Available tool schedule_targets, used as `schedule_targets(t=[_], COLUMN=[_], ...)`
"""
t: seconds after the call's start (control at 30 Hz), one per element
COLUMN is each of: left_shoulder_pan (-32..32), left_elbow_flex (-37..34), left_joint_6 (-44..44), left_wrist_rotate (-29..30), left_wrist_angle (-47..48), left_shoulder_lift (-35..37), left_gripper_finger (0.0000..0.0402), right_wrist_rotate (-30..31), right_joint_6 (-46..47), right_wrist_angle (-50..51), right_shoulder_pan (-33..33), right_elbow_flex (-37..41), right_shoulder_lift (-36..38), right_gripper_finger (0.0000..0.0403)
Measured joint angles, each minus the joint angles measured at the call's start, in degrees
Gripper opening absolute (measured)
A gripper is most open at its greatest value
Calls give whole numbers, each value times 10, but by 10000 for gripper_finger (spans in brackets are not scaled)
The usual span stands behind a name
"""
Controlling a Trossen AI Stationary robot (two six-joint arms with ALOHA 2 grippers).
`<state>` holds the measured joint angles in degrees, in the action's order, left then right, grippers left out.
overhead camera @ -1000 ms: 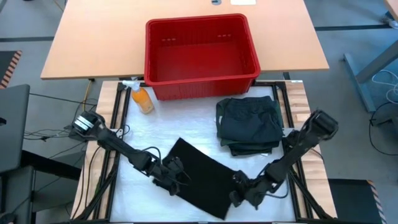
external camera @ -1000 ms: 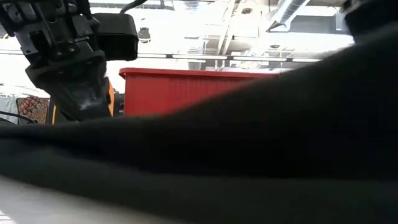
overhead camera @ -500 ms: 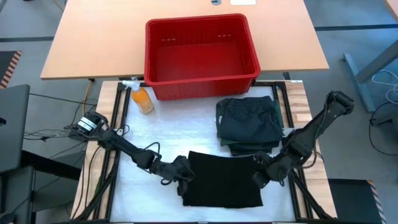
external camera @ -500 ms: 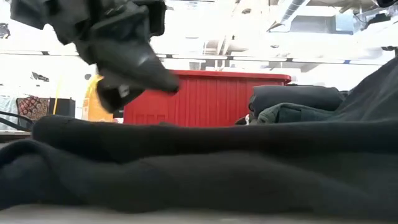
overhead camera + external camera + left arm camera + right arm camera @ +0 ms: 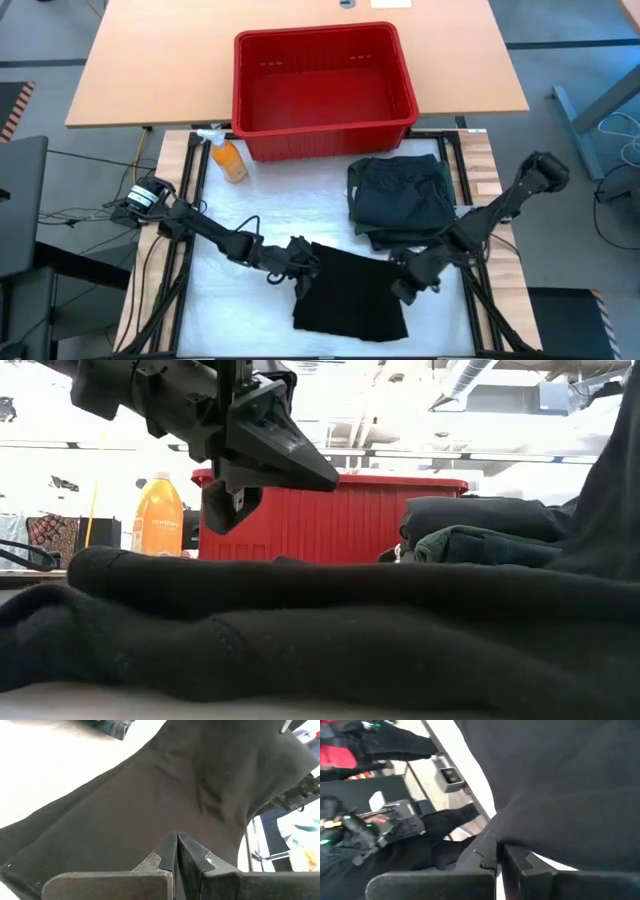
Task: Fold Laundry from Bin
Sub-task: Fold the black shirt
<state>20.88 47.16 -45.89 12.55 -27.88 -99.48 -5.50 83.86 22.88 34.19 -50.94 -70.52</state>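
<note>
A long black cloth [image 5: 350, 295] lies spread on the white table cover near the table's front edge. It fills the foreground of the low view [image 5: 300, 630]. My left gripper [image 5: 305, 258] is shut and stands over the cloth's far left corner. In the low view [image 5: 330, 480] its tips are raised, with the red bin showing beneath them. My right gripper [image 5: 398, 278] is shut on the cloth's right side. The red bin [image 5: 330, 140] stands at the far middle, and I see no laundry inside it. A folded stack of dark garments [image 5: 400, 200] rests on the table to its right. My left gripper's shut fingertips [image 5: 172, 845] point across the cloth from the table's left; I cannot tell whether they touch it. My right gripper pinches the cloth's right edge [image 5: 495, 832] between its two fingers, coming from the table's right. One layer or several, I cannot tell. The cloth rises to the fingers at that side [image 5: 615, 480]; the rest lies on the table.
An orange spray bottle [image 5: 229, 160] stands left of the bin's near corner. The folded stack [image 5: 480, 530] lies just beyond the right gripper. Bare white cover lies left of the cloth, around [image 5: 240, 215]. Dark cables run along both table sides.
My right gripper has gone from the near edge toward the far edge, then a little left, lowering the cloth. My left gripper has gone right and toward the far edge. The cloth, first slanting and held high, has turned square, settled flat and grown narrower on its right side.
</note>
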Motion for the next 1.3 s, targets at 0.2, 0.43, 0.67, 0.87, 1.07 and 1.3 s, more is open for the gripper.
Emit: schedule_targets(t=[0.2, 0.43, 0.67, 0.87, 1.07, 1.3], left_shoulder_pan=[0, 21, 36, 36, 36, 33], left_elbow_flex=[0, 0, -3, -1, -1, -4], left_joint_6=[-9, -2, -17, -32, -26, -12], left_wrist_rotate=[-25, -86, -67, -94, -108, -112], left_wrist_angle=[79, 241, 259, 241, 246, 267], left_shoulder_lift=[3, 45, 20, -29, -29, -5], left_gripper_finger=[0, 0, 0, 0, 0, 0], right_wrist_rotate=[-40, -93, -121, -152, -171, -171], right_joint_6=[-78, -163, -241, -280, -313, -329], right_wrist_angle=[-90, -98, -98, -95, -81, -71], right_shoulder_pan=[-61, -102, -139, -166, -183, -190], right_elbow_flex=[0, -61, -162, -244, -330, -393], right_shoulder_lift=[-48, -119, -232, -331, -417, -479], right_gripper_finger=[24, 24, 24, 24, 24, 25])
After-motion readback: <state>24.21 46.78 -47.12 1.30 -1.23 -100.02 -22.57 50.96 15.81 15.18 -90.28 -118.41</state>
